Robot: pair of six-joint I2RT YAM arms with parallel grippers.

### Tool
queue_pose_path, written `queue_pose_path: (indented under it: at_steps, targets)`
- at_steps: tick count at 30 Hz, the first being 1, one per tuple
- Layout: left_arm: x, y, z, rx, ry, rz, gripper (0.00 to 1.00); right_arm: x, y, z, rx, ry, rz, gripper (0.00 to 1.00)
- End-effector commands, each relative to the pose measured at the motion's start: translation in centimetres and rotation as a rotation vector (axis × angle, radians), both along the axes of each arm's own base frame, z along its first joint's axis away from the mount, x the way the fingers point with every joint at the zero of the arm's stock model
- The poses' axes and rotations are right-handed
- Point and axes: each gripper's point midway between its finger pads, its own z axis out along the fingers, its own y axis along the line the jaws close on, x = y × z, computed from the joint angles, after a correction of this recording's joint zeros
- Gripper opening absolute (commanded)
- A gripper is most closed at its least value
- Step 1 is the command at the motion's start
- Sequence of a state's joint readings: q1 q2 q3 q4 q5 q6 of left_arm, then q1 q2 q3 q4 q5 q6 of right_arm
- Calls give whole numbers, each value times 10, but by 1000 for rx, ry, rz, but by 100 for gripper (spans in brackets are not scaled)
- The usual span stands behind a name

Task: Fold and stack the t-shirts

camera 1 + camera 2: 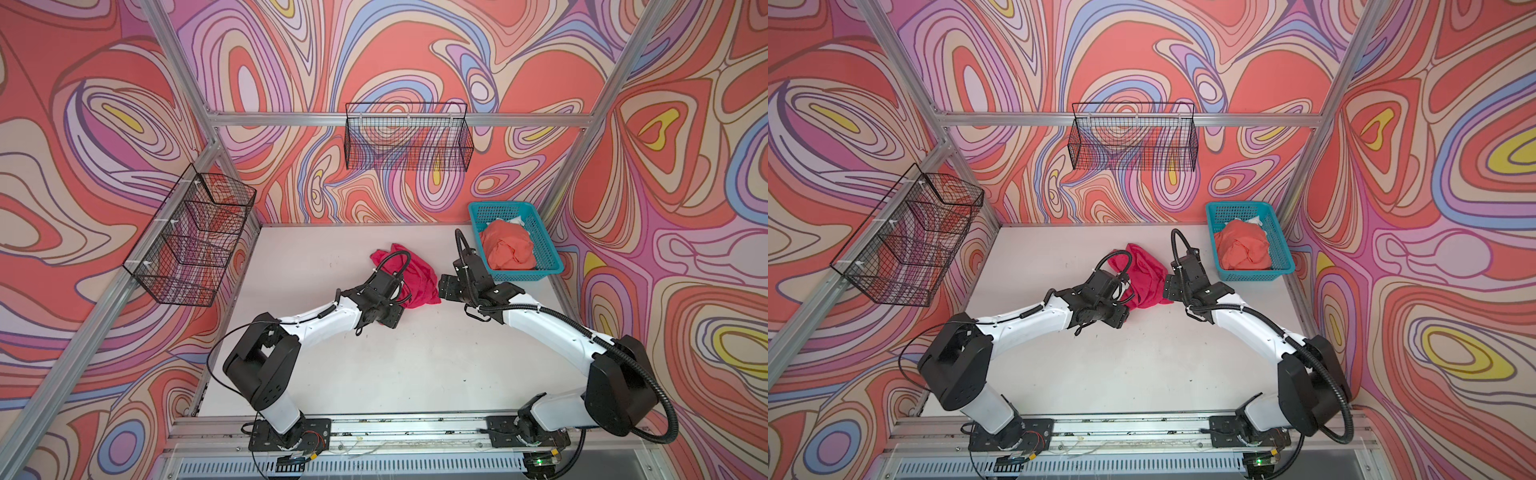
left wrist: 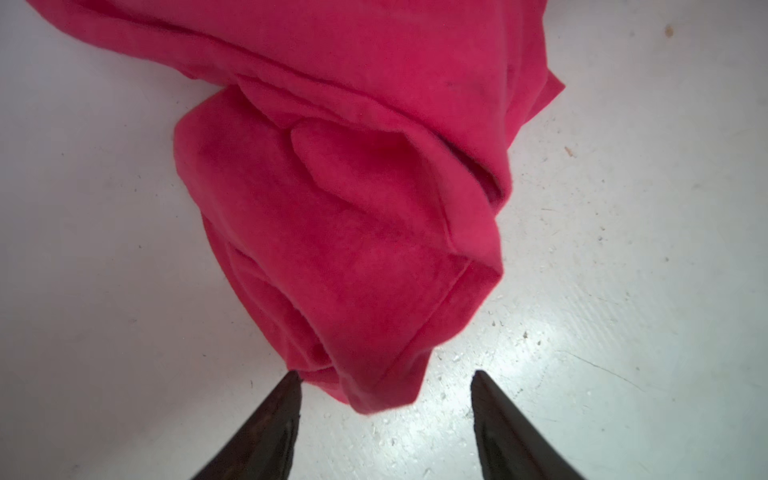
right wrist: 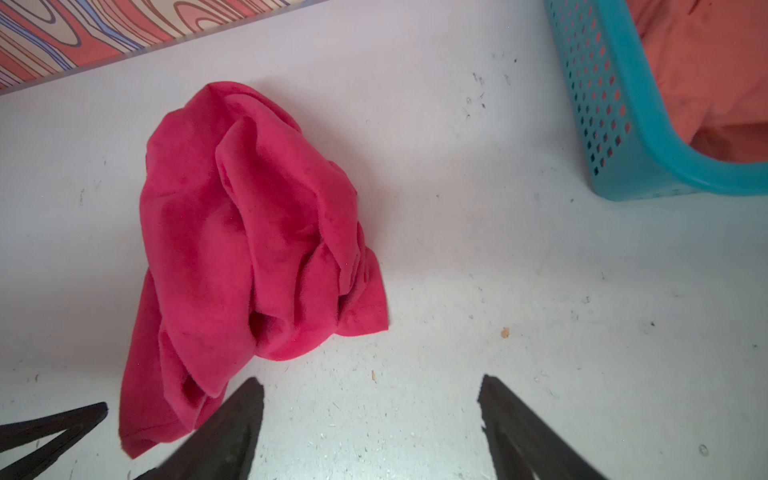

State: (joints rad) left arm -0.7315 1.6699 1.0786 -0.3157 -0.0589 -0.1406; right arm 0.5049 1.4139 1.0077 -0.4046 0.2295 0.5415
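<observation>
Crumpled magenta t-shirt [image 2: 353, 208] on the desk [image 2: 623, 291] — one corner lies between my left fingers [image 2: 266, 424], spread and not gripping. My right fingers [image 3: 523, 432], spread and empty, stand just beside it; the coral t-shirt [image 3: 706, 83] sits in the basket [image 3: 615, 104].

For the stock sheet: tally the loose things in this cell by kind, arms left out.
Shirts: 3 (pink shirt, orange shirt, white shirt)
Plastic baskets: 1 (blue basket)
Wire baskets: 2 (back-wall wire basket, left-wall wire basket)
Total: 6
</observation>
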Motion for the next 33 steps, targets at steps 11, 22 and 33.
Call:
queue_pose_path:
  at_steps: [11, 22, 33]
  targets:
    - [25, 5, 0, 253, -163, -11, 52, 4, -10, 24, 17, -90, -55, 86]
    - [27, 0, 16, 214, -184, -12, 15, 0, -16, 21, 26, -96, -60, 88]
    - [54, 38, 78, 172, -299, 85, 0, -3, -14, 7, 39, -69, -46, 88]
